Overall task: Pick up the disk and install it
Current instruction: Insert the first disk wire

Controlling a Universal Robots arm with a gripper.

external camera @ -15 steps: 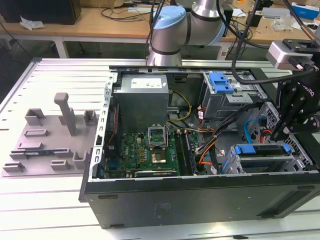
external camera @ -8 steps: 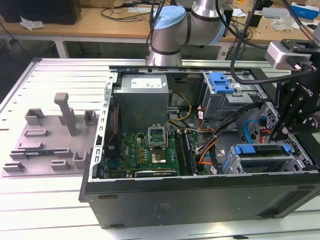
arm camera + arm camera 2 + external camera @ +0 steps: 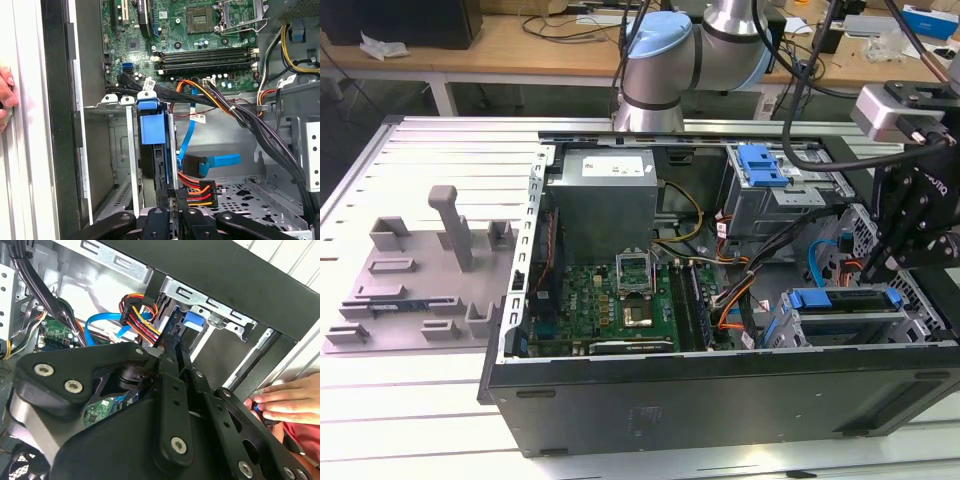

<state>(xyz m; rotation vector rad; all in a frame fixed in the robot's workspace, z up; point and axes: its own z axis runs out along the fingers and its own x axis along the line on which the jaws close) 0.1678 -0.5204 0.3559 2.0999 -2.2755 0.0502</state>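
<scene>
Gripper (image 3: 171, 206) at the disk (image 3: 151, 131), installing it in the drive cage (image 3: 116, 150).

The disk stands on edge in the cage at the near corner of the computer case (image 3: 720, 400) on the exterior view's right, its blue carrier deep in the slot. I judge pickup done and insertion under way. Finishing the seat calls for a straight push along the cage rails, clear of the orange-red cable bundle (image 3: 197, 192) just beside it. The gripper's jaws are drawn together at the disk's near end. I cannot tell if they pinch it or only press. A hand (image 3: 285, 402) is outside the case, clear of its wall.
</scene>
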